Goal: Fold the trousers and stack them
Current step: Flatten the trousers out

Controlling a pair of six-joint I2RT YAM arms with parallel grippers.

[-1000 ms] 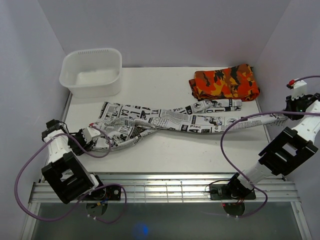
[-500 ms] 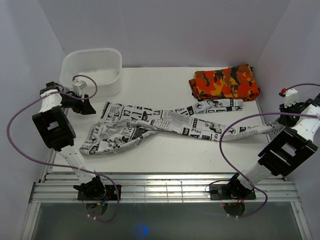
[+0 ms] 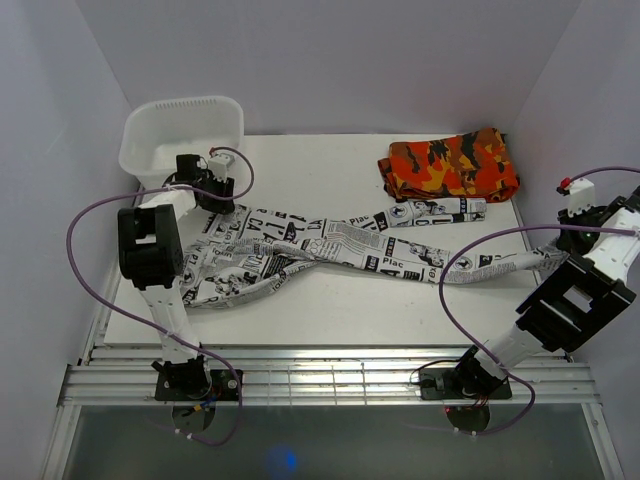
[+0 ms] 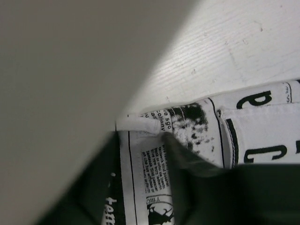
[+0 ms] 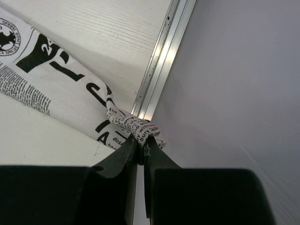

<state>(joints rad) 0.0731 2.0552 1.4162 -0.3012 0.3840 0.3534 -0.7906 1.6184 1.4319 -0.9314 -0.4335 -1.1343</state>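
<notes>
White newsprint-patterned trousers (image 3: 340, 245) stretch across the tabletop (image 3: 330, 312); the right gripper (image 5: 142, 147) jaws clench one end at the edge, the left gripper (image 3: 215, 192) jaws parted over the other.

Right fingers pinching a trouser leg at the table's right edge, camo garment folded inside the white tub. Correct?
No: the camo garment lies folded on the table at its far right corner, not in the white tub; top external shows it. The right fingers do pinch the trousers.

Newsprint trousers (image 4: 197, 131) lie on the white table (image 4: 234, 42), one edge between two dark fingers (image 4: 253, 192) (blurred). A grey surface (image 4: 56, 70) fills the upper left.
</notes>
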